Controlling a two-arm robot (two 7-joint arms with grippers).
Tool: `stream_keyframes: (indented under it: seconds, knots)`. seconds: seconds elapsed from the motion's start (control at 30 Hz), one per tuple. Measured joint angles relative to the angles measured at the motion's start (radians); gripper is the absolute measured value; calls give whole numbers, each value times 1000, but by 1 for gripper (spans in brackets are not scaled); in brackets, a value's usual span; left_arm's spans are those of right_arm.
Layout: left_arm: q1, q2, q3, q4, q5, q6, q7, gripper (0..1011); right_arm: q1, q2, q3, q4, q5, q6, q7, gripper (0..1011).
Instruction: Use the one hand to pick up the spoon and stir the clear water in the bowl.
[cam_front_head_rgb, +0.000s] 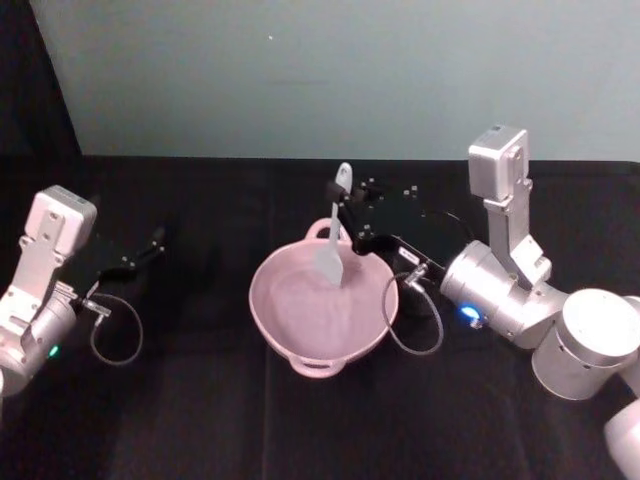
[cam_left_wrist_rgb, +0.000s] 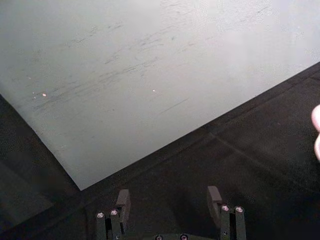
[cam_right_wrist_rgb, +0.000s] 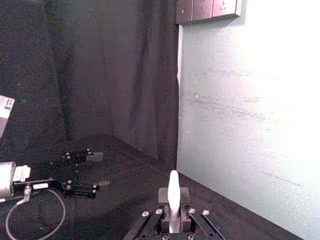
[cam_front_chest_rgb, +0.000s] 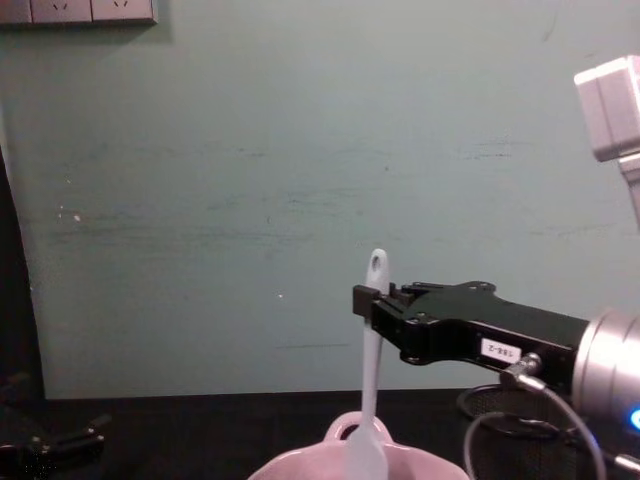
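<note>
One black table (cam_front_head_rgb: 200, 400), teal wall (cam_front_head_rgb: 300, 70); right hand (cam_front_chest_rgb: 365, 300) clamps spoon (cam_front_chest_rgb: 371, 385); left hand (cam_left_wrist_rgb: 168, 196) spread.

Black boxy right tool (cam_front_chest_rgb: 366, 300), white label (cam_front_chest_rgb: 499, 350), silver arm (cam_front_head_rgb: 495, 285), looping grey cable (cam_front_head_rgb: 439, 322)

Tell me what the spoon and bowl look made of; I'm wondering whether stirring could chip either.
Spoon: probably plastic. It is white, smooth and thin, seemingly a little translucent, with a moulded hole at the handle end. Bowl: likely plastic, possibly glazed ceramic. It is an even pale pink with a soft, low sheen, and a loop handle is formed in one piece with the rim. The look alone doesn't settle it.
</note>
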Motion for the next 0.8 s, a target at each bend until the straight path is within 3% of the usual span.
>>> stream_keyframes:
  seconds: [0.27, 0.5, 0.8]
  knots:
    - [0, 0, 0, 0, 0, 0, 0, 1011, -35, 50, 20, -66, 10, 39, 19, 124]
    - [0, 0, 0, 0, 0, 0, 0, 1011, -81, 85, 20, -143, 46, 87, 38, 125]
    - [0, 0, 0, 0, 0, 0, 0, 1011, -87, 76, -10, -160, 72, 103, 44, 125]
